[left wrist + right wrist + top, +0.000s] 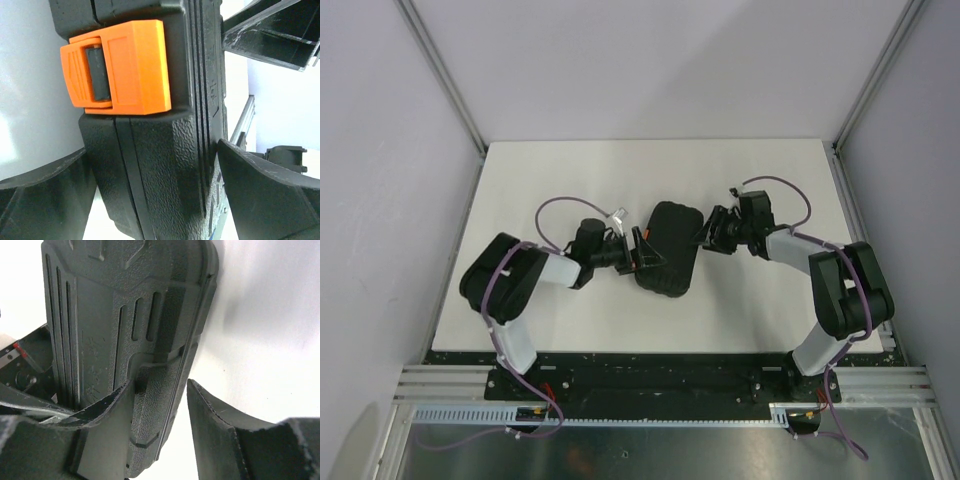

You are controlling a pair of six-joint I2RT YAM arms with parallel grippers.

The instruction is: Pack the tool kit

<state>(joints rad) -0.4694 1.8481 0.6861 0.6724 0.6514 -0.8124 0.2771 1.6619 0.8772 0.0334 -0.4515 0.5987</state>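
left gripper (pixel 152 150), jaws wide, straddles the orange latch (pixel 125 67) on my tool kit (pixel 668 250); right gripper (pixel 161 382), hold i cannot tell. an unseated latch could spring open mid-lift.

Overhead; both wrists close on case (pixel 150 170)

White table (pixel 570 320) between pale lilac walls (pixel 380 150).
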